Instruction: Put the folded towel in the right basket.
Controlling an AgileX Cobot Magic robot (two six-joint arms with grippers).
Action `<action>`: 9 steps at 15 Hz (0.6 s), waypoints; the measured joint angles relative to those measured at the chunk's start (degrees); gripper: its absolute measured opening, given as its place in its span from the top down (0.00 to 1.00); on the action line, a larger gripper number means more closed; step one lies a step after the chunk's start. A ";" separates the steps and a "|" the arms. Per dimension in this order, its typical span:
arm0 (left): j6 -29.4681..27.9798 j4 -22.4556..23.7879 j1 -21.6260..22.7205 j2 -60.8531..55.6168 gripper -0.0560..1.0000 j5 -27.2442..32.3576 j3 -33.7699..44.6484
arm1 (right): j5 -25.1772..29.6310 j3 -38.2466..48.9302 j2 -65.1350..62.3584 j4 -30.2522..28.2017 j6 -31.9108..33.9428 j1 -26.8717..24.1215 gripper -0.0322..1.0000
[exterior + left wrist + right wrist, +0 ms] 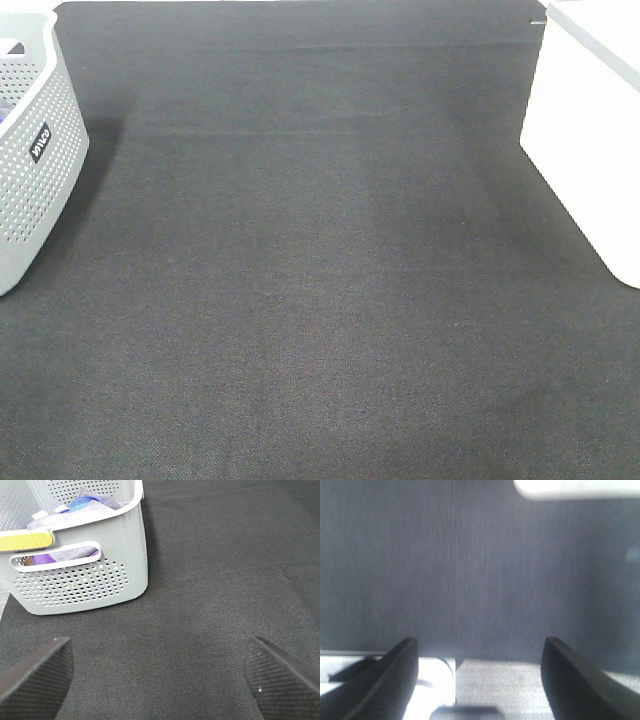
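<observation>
No folded towel lies on the dark mat (320, 260) in any view. The grey perforated left basket (30, 170) stands at the mat's left edge. In the left wrist view this basket (85, 580) holds crumpled purple, blue and grey cloths (87, 505). The white right basket (590, 130) stands at the right edge; its inside is hidden. A white rim (575, 487) shows in the right wrist view. My left gripper (156, 642) is open and empty above the mat, short of the grey basket. My right gripper (480, 641) is open and empty over the mat. Neither gripper shows in the high view.
The grey basket has a yellow-padded handle (25, 541) and a slot handle on its near wall. A blurred white object (385, 680) and a lighter grey surface (500, 685) lie at the near edge of the right wrist view.
</observation>
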 joint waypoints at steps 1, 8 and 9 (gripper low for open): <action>0.00 0.00 0.00 0.00 0.12 0.00 0.00 | 0.00 3.61 -3.90 0.00 0.00 0.00 0.33; 0.00 0.00 0.00 0.00 0.12 0.00 0.00 | -1.26 16.56 -33.98 -0.23 -0.11 0.00 0.33; 0.00 0.00 0.00 0.00 0.12 0.00 0.00 | -2.01 16.84 -37.47 -0.23 -0.11 0.00 0.33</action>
